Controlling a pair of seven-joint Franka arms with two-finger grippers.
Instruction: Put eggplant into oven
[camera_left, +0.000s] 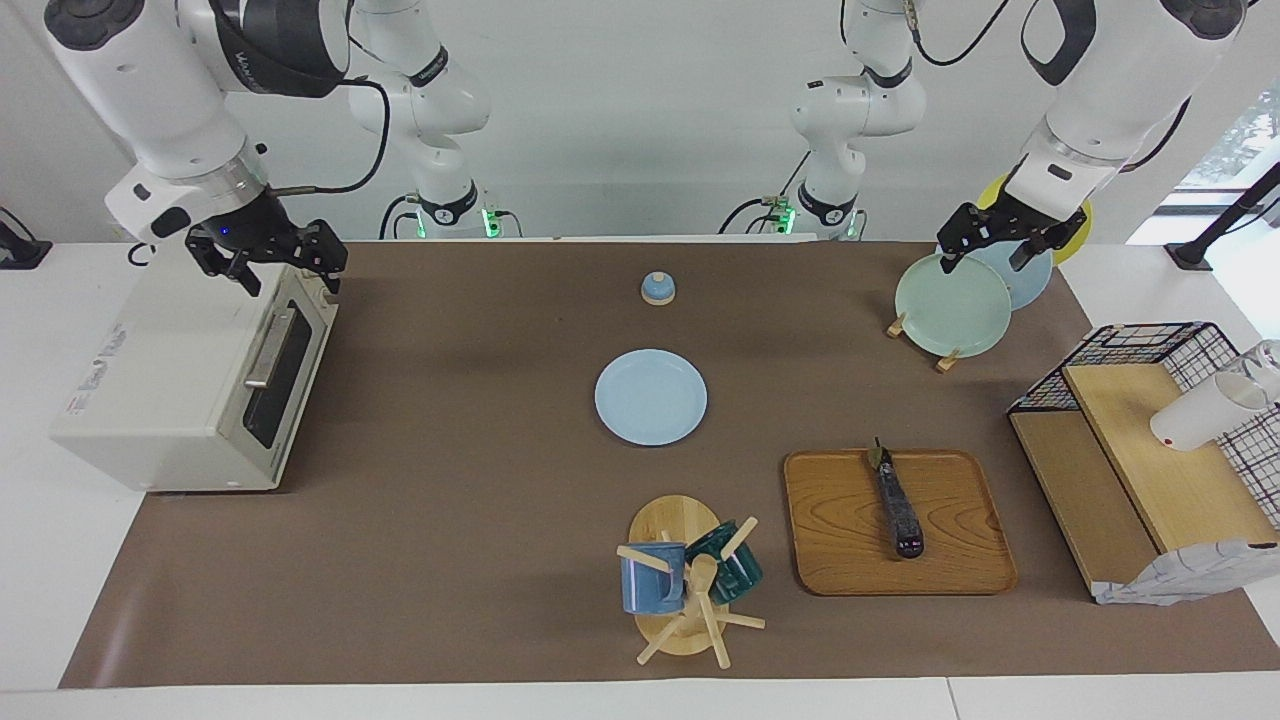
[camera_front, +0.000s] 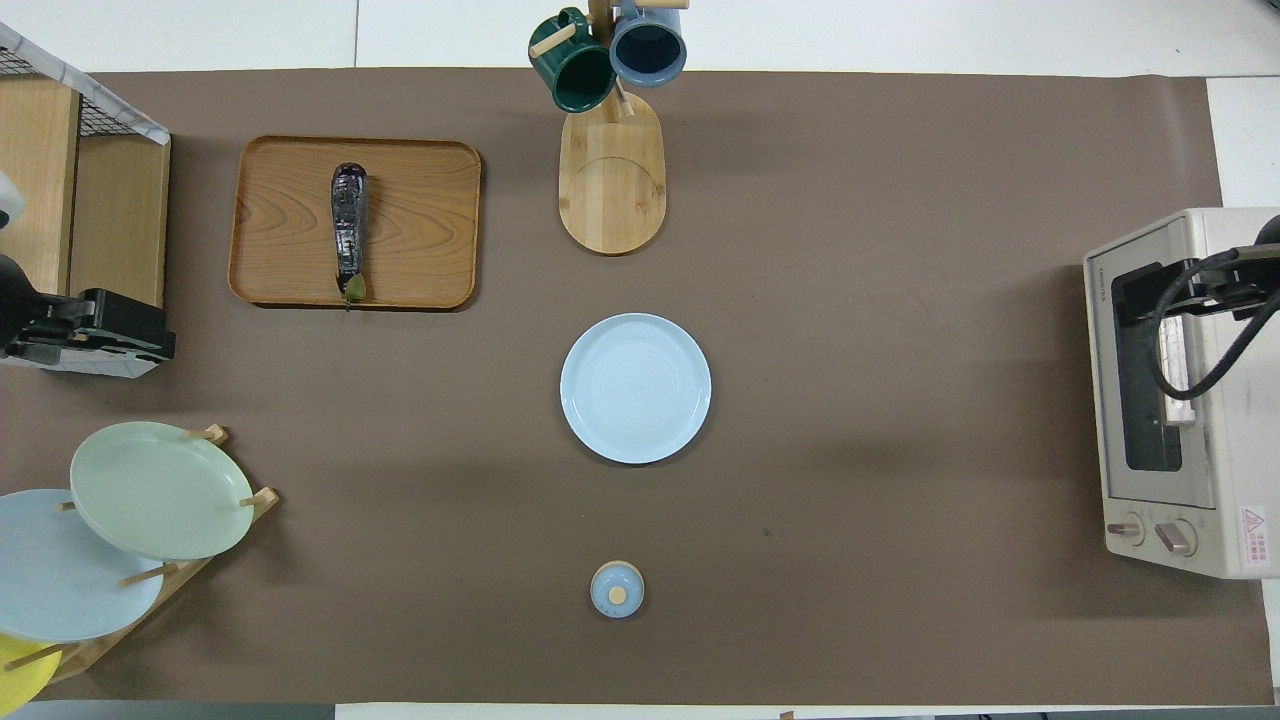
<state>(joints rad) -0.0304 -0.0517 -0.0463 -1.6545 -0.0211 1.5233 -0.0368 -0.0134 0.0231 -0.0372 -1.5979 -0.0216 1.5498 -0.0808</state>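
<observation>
- Because the eggplant (camera_left: 897, 505) lies on the wooden tray (camera_left: 830, 560) toward the left arm's end of the table, near the edge farthest from the robots, we judge the left arm to be the one placed to fetch it.
- We see its long axis running roughly from the robots' edge toward the farthest edge, the green stem cap pointing at the robots and the blunt dark tip away from them.
- The left gripper (camera_left: 994, 243) hangs in the air by the wooden shelf at that same end; from there the eggplant lies outward, toward the farthest edge.
- We read the left gripper's fingers as spread apart and holding nothing.
- The oven (camera_left: 190, 385) stands at the right arm's end of the table, its dark glass door closed and facing the middle of the tabletop.
- The right gripper (camera_left: 285, 262) hovers over the oven's top edge, just above the door; its fingers look parted and empty.
- We judge that the door has to be opened before anything goes in, and the right arm is the one at hand for that.
- The eggplant and the oven are well apart, at the two ends of the table, with the blue plate (camera_left: 650, 397) lying between them in the middle.
- Closing across the eggplant's narrow width would suit its lie.
</observation>
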